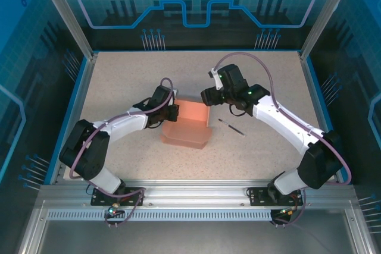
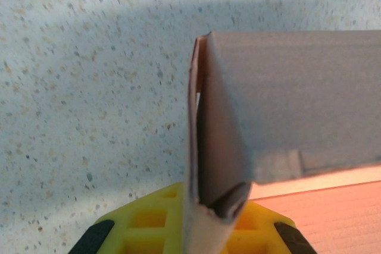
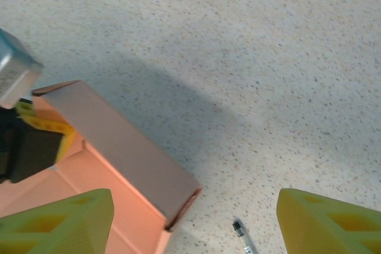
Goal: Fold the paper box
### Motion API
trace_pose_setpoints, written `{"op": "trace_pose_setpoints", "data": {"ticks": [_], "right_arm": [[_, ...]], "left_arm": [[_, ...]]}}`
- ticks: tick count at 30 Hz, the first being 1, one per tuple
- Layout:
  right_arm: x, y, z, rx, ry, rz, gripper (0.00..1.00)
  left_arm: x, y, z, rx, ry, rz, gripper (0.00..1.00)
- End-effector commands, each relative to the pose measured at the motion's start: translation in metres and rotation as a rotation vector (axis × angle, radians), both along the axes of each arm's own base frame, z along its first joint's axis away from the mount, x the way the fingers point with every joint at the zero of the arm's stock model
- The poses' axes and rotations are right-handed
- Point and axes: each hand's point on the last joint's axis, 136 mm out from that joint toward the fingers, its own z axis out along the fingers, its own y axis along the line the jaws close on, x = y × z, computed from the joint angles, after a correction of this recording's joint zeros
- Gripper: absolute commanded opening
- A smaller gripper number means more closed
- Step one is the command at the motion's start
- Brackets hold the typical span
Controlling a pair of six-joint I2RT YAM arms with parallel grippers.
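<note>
At mid-table, the left pincer (image 1: 171, 113) clamps the paper box (image 1: 189, 124) wall; the right pincer (image 1: 207, 96) gapes empty.

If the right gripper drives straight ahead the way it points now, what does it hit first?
Probably bare table beside the paper box; one finger might clip its wall. Depth unclear.

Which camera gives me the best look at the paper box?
Top external: the whole paper box shows, with its open inside. Left wrist shows one upright wall close up; right wrist shows a side wall and a corner.
</note>
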Motion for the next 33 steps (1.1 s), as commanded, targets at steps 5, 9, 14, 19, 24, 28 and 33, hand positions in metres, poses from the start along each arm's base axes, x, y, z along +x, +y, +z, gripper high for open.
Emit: {"op": "trace_pose_setpoints", "data": {"ticks": [5, 9, 14, 19, 24, 28, 33], "right_arm": [[0.001, -0.007, -0.031, 0.007, 0.061, 0.011, 0.73], [0.0, -0.006, -0.044, 0.015, 0.088, 0.019, 0.73], [-0.002, -0.005, -0.058, 0.01, 0.117, 0.021, 0.73], [-0.004, -0.008, -0.064, 0.003, 0.127, 0.018, 0.73], [-0.007, -0.012, -0.072, -0.01, 0.142, 0.008, 0.73], [-0.009, -0.015, -0.077, -0.02, 0.151, 0.002, 0.73], [-0.011, -0.018, -0.085, -0.037, 0.166, -0.006, 0.73]], "left_arm": [[-0.033, 0.007, -0.012, 0.062, 0.251, -0.114, 0.03], [-0.037, 0.013, -0.019, 0.107, 0.334, -0.142, 0.04], [-0.039, 0.02, -0.029, 0.18, 0.433, -0.179, 0.06], [-0.039, 0.02, -0.037, 0.23, 0.531, -0.228, 0.1], [-0.035, 0.016, -0.05, 0.253, 0.612, -0.26, 0.16], [-0.025, 0.008, -0.054, 0.238, 0.621, -0.274, 0.23], [-0.008, -0.008, -0.047, 0.188, 0.587, -0.297, 0.33]]}}
